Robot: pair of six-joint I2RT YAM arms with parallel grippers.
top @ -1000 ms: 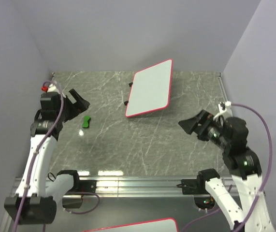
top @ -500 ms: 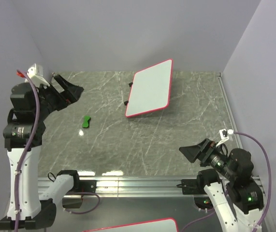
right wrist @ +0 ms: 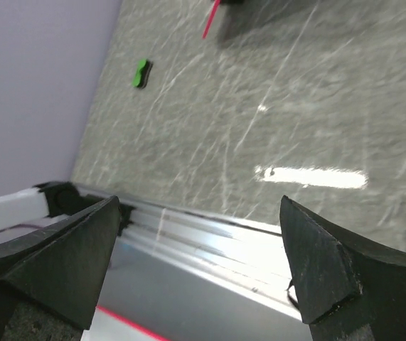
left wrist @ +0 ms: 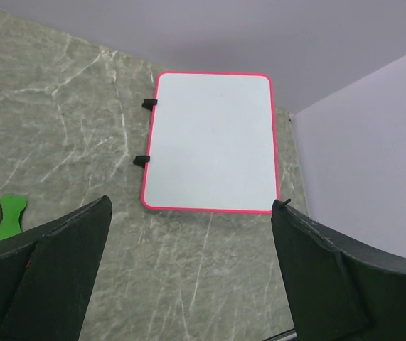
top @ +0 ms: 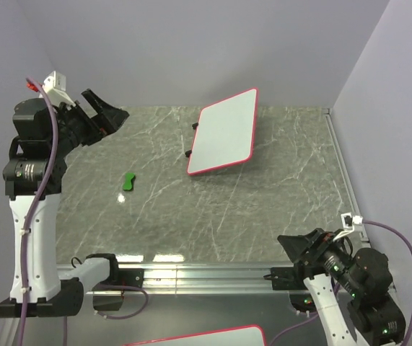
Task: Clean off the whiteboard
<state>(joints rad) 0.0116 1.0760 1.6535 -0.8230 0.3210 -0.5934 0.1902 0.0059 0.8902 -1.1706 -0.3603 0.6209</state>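
Overhead, left-wrist and right-wrist views of the two-arm workstation. The whiteboard (top: 224,132) is held at a tilt above the grey marble-patterned table (top: 278,194), toward the far edge and slightly right of centre, its corners skewed relative to the table edges; its face reads plain white inside a thin red-pink rim. In the left wrist view the whiteboard (left wrist: 213,142) fills the upper middle of the frame, with two small black feet (left wrist: 146,132) projecting from its left long edge. A small green eraser (top: 129,182) rests on the table well apart from the board, on the left half; it also appears at the lower left of the left wrist view (left wrist: 11,217) and at the upper left of the right wrist view (right wrist: 141,73). The left gripper (top: 103,119) is raised high above the far left corner of the table, jaws spread wide and holding nothing, its camera looking down at the board (left wrist: 188,209). The right gripper (top: 303,245) sits low at the near right, over the metal rail (top: 191,274) at the table's near edge, jaws likewise spread wide and empty (right wrist: 199,206). Neither gripper touches the board or the eraser. Pale lilac walls (top: 191,50) enclose the table on three sides.
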